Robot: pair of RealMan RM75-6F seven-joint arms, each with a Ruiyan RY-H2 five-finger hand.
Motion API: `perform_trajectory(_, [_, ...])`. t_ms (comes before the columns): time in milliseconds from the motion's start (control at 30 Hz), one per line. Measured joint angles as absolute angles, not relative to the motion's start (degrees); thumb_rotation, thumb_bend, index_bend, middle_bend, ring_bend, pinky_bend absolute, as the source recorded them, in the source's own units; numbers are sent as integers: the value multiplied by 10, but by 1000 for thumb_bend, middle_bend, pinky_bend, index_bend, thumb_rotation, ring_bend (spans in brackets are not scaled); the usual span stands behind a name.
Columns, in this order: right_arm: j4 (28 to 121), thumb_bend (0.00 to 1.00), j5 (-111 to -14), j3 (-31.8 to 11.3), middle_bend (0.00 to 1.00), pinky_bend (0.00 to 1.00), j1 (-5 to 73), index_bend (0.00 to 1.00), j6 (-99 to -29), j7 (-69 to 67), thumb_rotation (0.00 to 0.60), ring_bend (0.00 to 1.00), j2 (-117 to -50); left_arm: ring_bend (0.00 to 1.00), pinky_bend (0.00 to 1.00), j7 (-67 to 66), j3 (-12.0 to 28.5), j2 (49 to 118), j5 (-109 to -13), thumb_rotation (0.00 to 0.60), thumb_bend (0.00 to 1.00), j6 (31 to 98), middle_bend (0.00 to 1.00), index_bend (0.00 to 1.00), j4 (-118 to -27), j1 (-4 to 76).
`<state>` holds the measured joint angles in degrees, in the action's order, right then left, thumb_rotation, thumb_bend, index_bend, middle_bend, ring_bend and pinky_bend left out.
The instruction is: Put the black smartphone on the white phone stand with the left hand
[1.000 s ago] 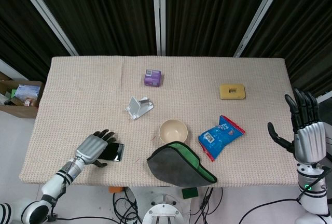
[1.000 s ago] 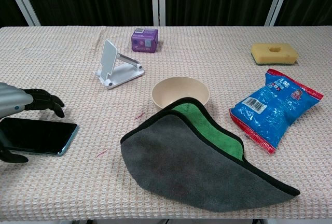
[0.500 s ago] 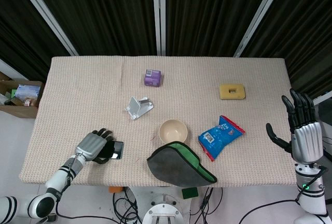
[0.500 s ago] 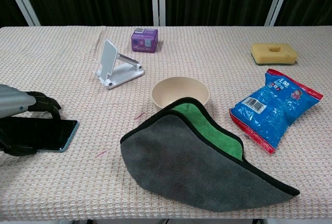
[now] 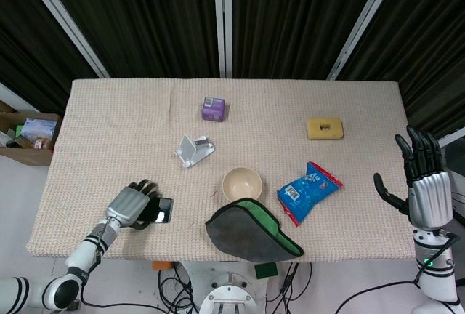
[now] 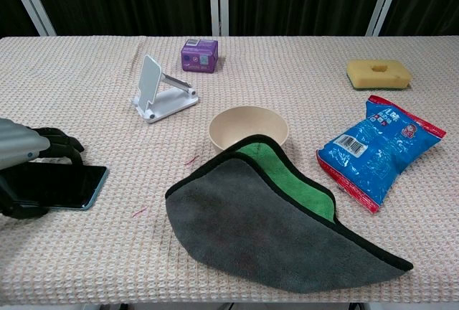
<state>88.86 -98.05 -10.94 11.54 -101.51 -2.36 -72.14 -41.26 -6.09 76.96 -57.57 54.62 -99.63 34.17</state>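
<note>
Dark fingers (image 6: 56, 138) curl down over the far edge of the flat black smartphone (image 6: 61, 186), and the thumb hooks under its near edge, so the silver left hand (image 5: 131, 206) has the phone gripped between them at the near left part of the table. The phone looks close to flat against the beige woven tablecloth (image 5: 131, 121); whether it touches the cloth or sits a little above it, I cannot tell. Its right end sticks out past the fingers, showing a bluish rim.

Farther back and to the right of that hand stands the white folding phone stand (image 6: 159, 93), its plate tilted up. Beyond it, toward the far edge, sits a small purple box (image 6: 199, 55).

Near the middle of the table is a round cream bowl (image 6: 248, 128), and a rumpled grey cloth with a green lining (image 6: 276, 227) lies just in front of it, its folded edge lapping against the bowl's near rim. To the right lies a blue crinkled snack bag (image 6: 379, 148), and farther back a yellow sponge block (image 6: 379, 73).

The right hand (image 5: 424, 181) is held upright off the right edge of the table, fingers spread apart, holding nothing.
</note>
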Motion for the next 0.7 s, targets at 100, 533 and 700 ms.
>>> perform_trajectory(100, [888,383,-979,-109,0,0,115,0,-1015,-24,593,0,-722,32,204,-407,-62,778,-587,600,215,556,71,495,-991,338])
perform_trajectory(533, [882,383,-973,-106,0,0,111,0,-1011,-32,594,0,-721,103,219,-313,-48,779,-666,600,303,599,266,676,-985,316])
perform_trajectory(700, [880,383,-971,-104,0,0,111,0,-1008,-33,594,0,-722,122,229,-238,-40,773,-703,600,310,611,326,670,-977,305])
